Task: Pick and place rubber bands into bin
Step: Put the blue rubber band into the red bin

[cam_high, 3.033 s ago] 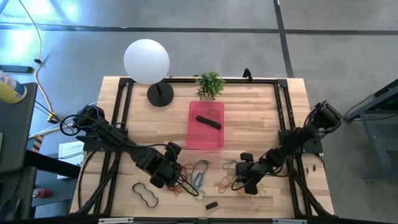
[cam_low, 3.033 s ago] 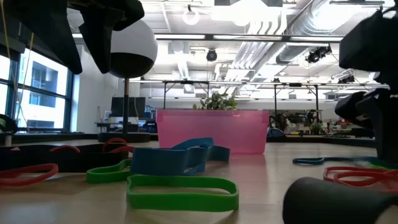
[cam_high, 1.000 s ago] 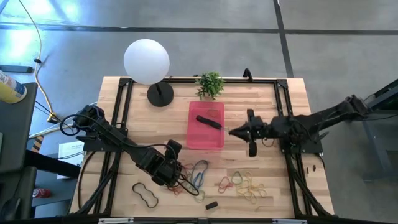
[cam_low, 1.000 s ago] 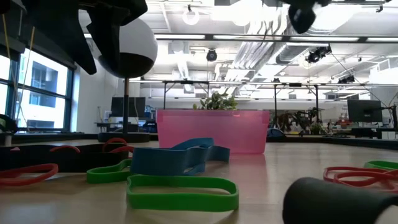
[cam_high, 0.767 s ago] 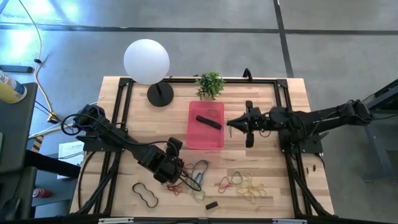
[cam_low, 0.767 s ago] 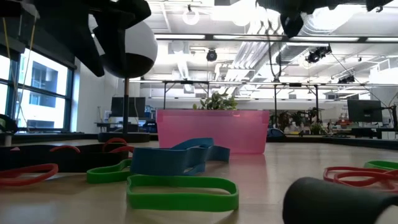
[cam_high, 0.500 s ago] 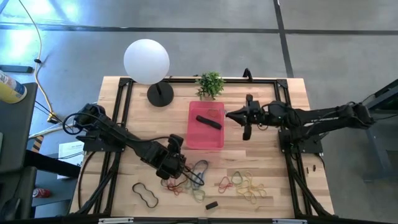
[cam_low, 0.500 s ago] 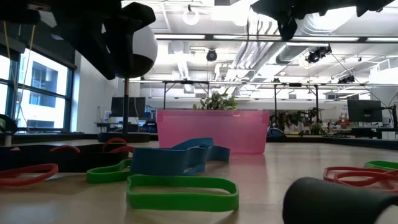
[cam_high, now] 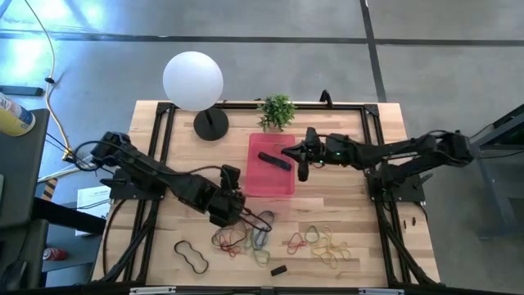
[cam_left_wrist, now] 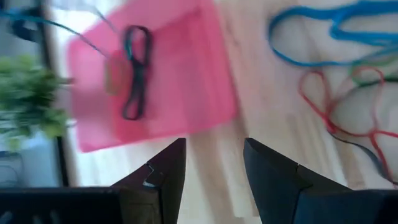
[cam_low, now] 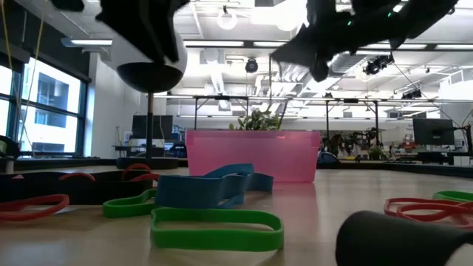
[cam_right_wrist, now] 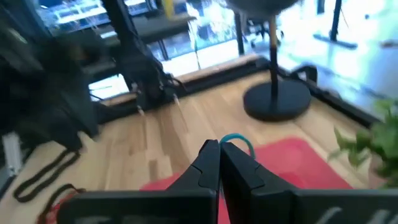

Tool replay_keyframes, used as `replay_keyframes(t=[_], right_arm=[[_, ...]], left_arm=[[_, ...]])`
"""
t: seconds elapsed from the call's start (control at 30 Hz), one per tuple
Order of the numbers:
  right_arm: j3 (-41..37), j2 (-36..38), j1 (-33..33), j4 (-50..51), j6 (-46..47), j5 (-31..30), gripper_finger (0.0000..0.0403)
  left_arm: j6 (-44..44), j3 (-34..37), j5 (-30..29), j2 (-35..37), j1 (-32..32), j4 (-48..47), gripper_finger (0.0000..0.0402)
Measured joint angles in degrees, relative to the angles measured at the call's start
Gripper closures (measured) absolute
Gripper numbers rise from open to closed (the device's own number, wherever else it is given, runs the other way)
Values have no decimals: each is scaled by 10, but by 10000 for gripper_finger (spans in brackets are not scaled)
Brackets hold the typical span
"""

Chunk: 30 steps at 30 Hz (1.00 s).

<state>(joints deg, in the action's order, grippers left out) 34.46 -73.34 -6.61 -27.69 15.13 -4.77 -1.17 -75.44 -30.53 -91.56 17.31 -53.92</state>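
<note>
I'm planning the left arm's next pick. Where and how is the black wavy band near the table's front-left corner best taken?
The black wavy band lies flat and alone on the table, clear of the tangled pile. Coming straight down from above looks best, pinching one of its narrow waists, where both strands run close enough to fit between the fingers. The left claw is open and nearest.

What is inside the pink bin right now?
The bin holds one black rubber band and a faint orange loop. The right hand hangs over its right edge, hiding that strip.
</note>
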Motion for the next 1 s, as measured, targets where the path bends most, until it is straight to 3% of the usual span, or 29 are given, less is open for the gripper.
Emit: replay_keyframes(t=[0.33, 0.53, 0.8, 1.0], right_arm=[[0, -96, -47, -102, 71, 65, 403], [0, -129, -45, -146, 95, 70, 403], [0, -129, -41, -145, 118, 76, 396], [0, -129, -41, -141, 119, 97, 360]], left_arm=[[-23, 2, -93, 119, 0, -17, 252], [-21, 2, -136, 176, -1, -59, 252], [-21, 2, -178, 200, -1, -63, 252], [-20, 2, -221, 200, -1, -12, 252]])
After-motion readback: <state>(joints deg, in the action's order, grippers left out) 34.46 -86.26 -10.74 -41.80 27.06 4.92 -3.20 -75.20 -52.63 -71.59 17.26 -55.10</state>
